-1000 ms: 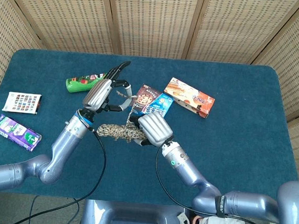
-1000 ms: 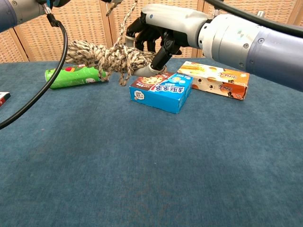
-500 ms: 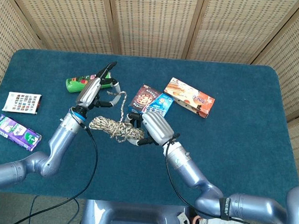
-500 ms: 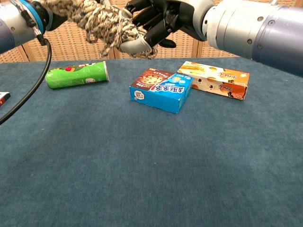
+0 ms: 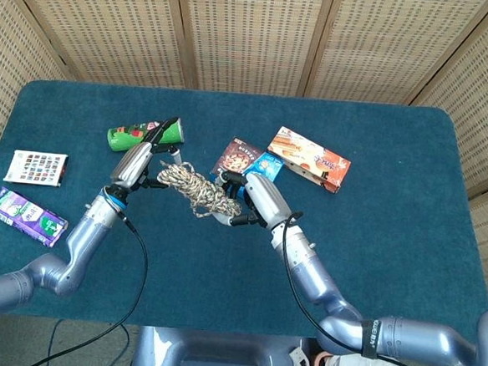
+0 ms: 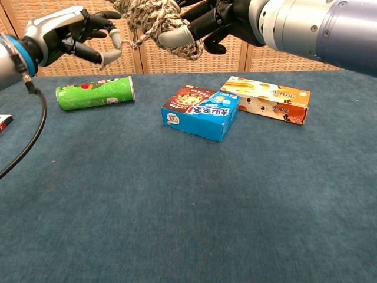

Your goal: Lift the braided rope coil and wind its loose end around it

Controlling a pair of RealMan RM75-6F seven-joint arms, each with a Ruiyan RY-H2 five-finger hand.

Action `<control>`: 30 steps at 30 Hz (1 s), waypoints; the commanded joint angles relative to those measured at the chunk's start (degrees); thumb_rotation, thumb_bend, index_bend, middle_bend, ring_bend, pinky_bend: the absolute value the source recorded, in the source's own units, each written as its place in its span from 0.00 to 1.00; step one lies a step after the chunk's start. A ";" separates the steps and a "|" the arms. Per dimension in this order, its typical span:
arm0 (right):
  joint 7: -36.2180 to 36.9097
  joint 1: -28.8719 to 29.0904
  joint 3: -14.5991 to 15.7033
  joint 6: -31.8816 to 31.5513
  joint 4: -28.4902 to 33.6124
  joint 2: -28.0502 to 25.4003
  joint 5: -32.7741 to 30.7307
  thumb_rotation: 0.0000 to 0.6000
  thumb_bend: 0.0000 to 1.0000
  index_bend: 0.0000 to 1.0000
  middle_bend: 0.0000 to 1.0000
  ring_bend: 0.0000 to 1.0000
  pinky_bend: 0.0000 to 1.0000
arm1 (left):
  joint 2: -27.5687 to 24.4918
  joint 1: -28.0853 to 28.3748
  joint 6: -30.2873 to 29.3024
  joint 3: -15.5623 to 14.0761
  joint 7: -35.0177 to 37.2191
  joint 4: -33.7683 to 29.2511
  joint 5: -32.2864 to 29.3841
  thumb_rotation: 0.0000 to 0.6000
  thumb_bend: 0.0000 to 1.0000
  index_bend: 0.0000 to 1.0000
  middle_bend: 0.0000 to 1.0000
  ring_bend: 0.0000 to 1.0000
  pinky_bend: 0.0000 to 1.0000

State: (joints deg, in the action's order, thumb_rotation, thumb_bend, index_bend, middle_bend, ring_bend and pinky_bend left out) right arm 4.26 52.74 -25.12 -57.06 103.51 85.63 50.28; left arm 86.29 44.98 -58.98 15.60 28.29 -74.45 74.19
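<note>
While the blue table point(image 5: 374, 234) carries only bystanders, the work hangs in the air above its middle; the two arms reach inward from either side, and between them the braided rope coil point(image 5: 200, 192) is lifted well clear of the cloth, its long axis running on a slant from upper left, near the left hand, down to lower right, where it ends in the right hand. The right hand point(image 5: 255, 202) grips the coil's right end from behind and below, fingers curled round the bundle, palm turned toward the left arm; in the chest view it shows at the top edge with a pale fingertip point(image 6: 171, 38) under the rope. The left hand point(image 6: 73, 35) sits just beside the coil's free end, fingers spread and lightly bent, and seems to pinch the loose end point(image 6: 126, 42) (a thin strand running from its fingertips to the bundle), though the contact is small and I judge it rather than see it plainly. The coming wrap turns on this: the strand leaves the coil toward the left hand, the nearer one, so that hand must circle across the coil's axis while the right holds it steady. Below lie a green can point(image 6: 94, 94), a blue box point(image 6: 203, 114) and an orange box point(image 6: 268, 99).
</note>
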 commanded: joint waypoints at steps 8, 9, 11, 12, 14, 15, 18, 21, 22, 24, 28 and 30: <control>-3.51 1.02 -1.79 -2.45 0.42 0.73 -5.24 1.00 0.88 0.67 0.77 0.58 0.86 | 1.22 -2.62 -3.63 -4.03 -2.93 2.14 4.65 1.00 0.55 0.82 0.00 0.00 0.00; -4.06 1.17 -1.84 -2.75 0.33 0.85 -5.66 1.00 0.88 0.67 0.77 0.58 0.86 | 1.34 -2.76 -3.96 -4.36 -3.20 2.58 5.17 1.00 0.55 0.82 0.00 0.00 0.00; -5.13 1.45 -1.92 -3.33 0.13 1.07 -6.49 1.00 0.88 0.67 0.77 0.58 0.86 | 1.67 -3.05 -4.69 -4.92 -3.47 3.48 6.12 1.00 0.55 0.82 0.00 0.00 0.00; -5.65 1.59 -1.93 -3.57 0.02 1.19 -6.83 1.00 0.88 0.67 0.77 0.58 0.86 | 1.83 -3.18 -5.01 -5.11 -3.42 3.88 6.50 1.00 0.55 0.82 0.00 0.00 0.00; -6.50 1.80 -1.91 -3.97 -0.20 1.35 -7.34 1.00 0.88 0.67 0.77 0.58 0.86 | 1.98 -3.38 -5.46 -5.40 -3.12 4.41 7.10 1.00 0.55 0.82 0.00 0.00 0.00; -7.02 1.91 -1.95 -4.31 -0.32 1.48 -7.72 1.00 0.88 0.67 0.77 0.58 0.86 | 2.05 -3.50 -5.75 -5.57 -2.94 4.70 7.47 1.00 0.55 0.82 0.00 0.00 0.00; -8.65 2.27 -2.37 -5.63 -0.90 2.04 -9.88 1.00 0.88 0.67 0.77 0.58 0.86 | 2.08 -3.97 -6.63 -6.57 -3.31 5.99 8.93 1.00 0.55 0.82 0.00 0.00 0.00; -9.94 2.59 -2.93 -6.51 -1.20 2.37 -11.88 1.00 0.88 0.67 0.77 0.58 0.86 | 2.21 -4.58 -7.49 -7.39 -3.20 7.12 9.94 1.00 0.55 0.82 0.00 0.00 0.00; -10.13 2.61 -3.04 -6.63 -1.21 2.39 -12.19 1.00 0.88 0.67 0.77 0.58 0.86 | 2.25 -4.69 -7.62 -7.53 -3.12 7.40 10.11 1.00 0.55 0.82 0.00 0.00 0.00; -10.45 2.59 -3.14 -6.76 -1.21 2.35 -12.51 1.00 0.88 0.67 0.77 0.58 0.86 | 2.30 -4.85 -7.81 -7.77 -2.98 7.88 10.44 1.00 0.55 0.82 0.00 0.00 0.00; -10.99 2.54 -3.04 -6.82 -1.20 2.24 -12.57 1.00 0.88 0.67 0.77 0.58 0.86 | 2.26 -5.00 -7.99 -7.84 -2.67 8.41 10.67 1.00 0.55 0.82 0.00 0.00 0.00; -11.15 2.45 -2.98 -6.77 -1.06 2.14 -12.55 1.00 0.88 0.67 0.77 0.58 0.86 | 2.22 -5.07 -8.09 -7.74 -2.45 8.54 10.66 1.00 0.55 0.82 0.00 0.00 0.00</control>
State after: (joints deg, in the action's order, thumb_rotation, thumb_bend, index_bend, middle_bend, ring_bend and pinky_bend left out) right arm -6.87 55.20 -28.12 -63.84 102.43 87.78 37.73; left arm 88.53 39.93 -67.03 7.82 25.79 -65.95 84.84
